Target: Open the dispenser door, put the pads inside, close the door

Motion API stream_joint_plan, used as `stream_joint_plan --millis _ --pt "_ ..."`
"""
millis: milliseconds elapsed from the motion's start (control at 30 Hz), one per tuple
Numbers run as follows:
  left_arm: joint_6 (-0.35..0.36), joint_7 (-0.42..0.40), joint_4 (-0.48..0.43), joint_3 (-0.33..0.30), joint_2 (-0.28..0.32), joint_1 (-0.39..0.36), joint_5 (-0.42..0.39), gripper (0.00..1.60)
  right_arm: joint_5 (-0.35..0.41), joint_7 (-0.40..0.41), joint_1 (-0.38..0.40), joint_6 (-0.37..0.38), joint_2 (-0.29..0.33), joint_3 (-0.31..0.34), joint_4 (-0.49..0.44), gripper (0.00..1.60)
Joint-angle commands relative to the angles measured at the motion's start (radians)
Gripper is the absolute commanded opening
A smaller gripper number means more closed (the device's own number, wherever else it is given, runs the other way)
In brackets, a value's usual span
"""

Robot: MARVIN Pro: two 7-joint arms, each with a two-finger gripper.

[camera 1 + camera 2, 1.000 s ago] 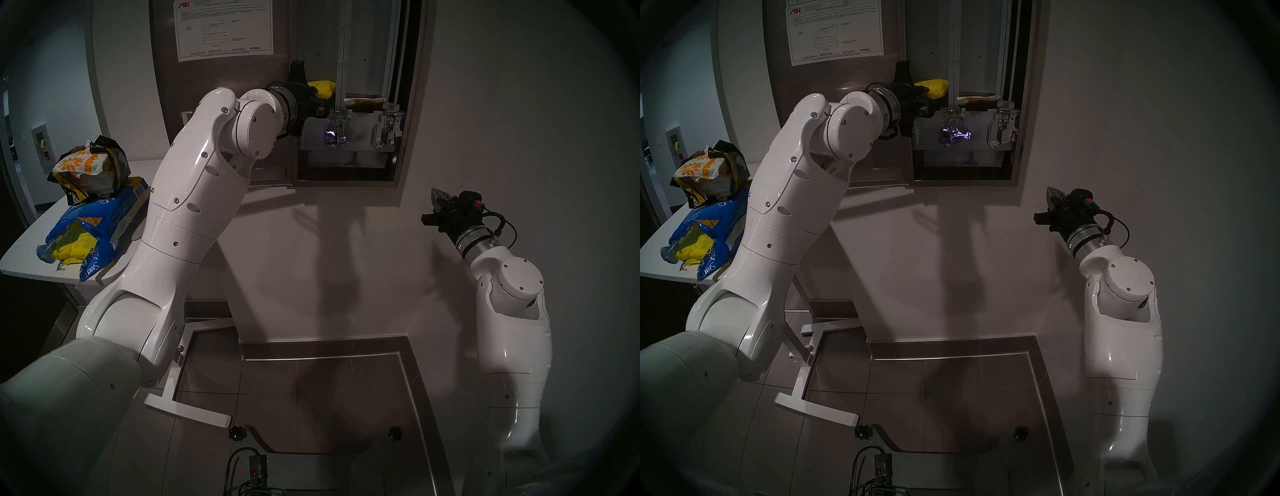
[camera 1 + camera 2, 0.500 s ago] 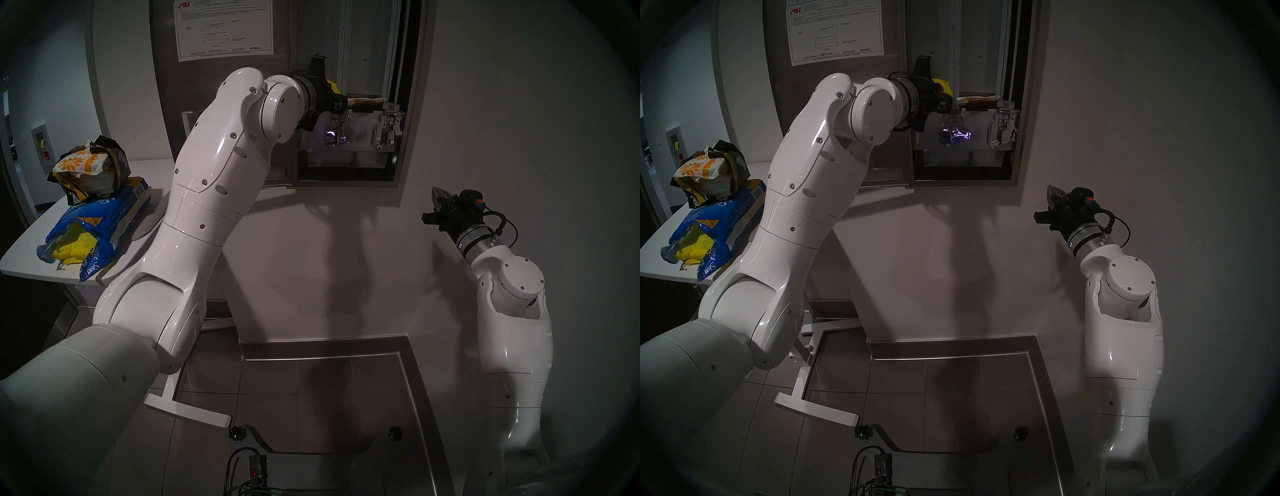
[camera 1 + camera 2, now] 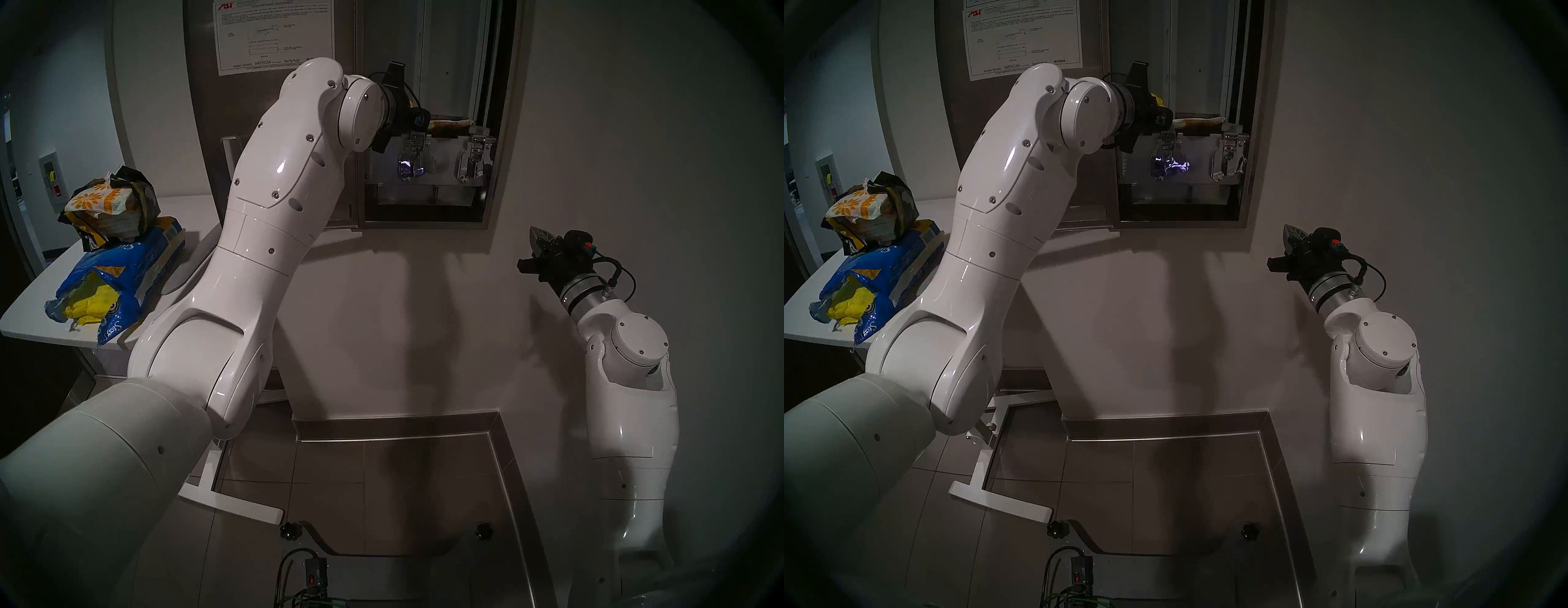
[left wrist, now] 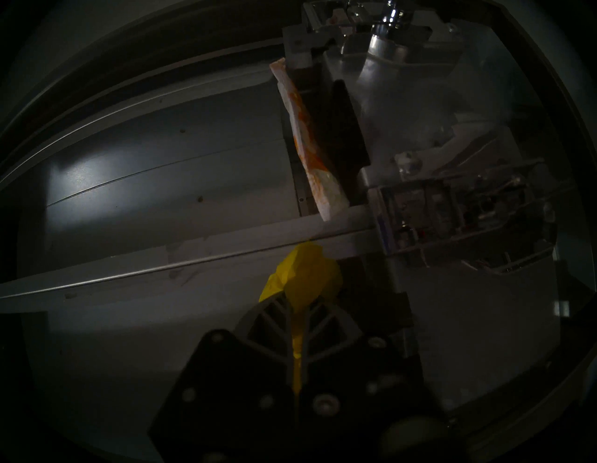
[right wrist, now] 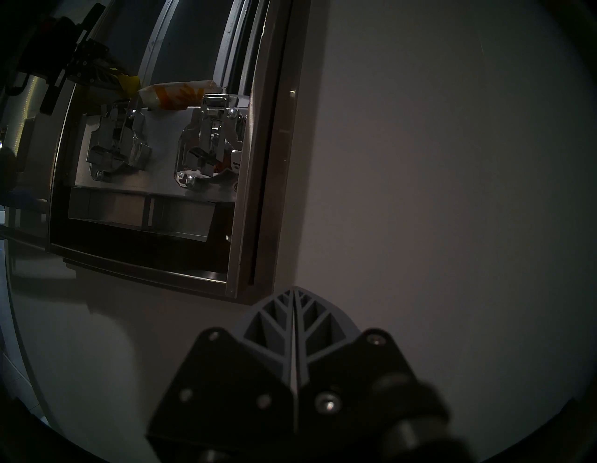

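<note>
Grey floor tiles (image 3: 394, 471) lie nearest you. Beside them your side table (image 3: 34, 305) still carries a torn blue bag (image 3: 127, 271) of pads. Your right gripper (image 5: 294, 291) idles pinched, empty. Farther off, the dispenser door (image 3: 271, 140) stands open; your left gripper (image 4: 298, 310) clamps a yellow pad (image 4: 307, 274) inside the dispenser (image 3: 500, 127), beside a floral pad (image 4: 310, 152) already loaded. Releasing and closing remain.

dispenser door (image 3: 271, 127) left of dispenser (image 3: 428, 127), flowered pad (image 3: 449, 124) inside, bags (image 3: 123, 271) on table (image 3: 25, 314)

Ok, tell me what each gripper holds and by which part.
Left gripper: yellow pad, pinched at its near end. Right gripper: shut, holding nothing.
</note>
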Motion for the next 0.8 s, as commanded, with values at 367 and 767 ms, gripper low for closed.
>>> stream_joint_plan --millis 367,767 --pt "-0.062 -0.006 0.120 -0.039 -0.110 -0.171 0.085 0.00 0.003 -0.001 0.020 -0.010 0.009 0.001 -0.044 0.25" --pt "-0.101 -0.012 0.199 -0.068 -0.144 -0.220 0.125 0.00 0.005 -0.004 0.018 -0.009 0.011 0.000 -0.048 0.25"
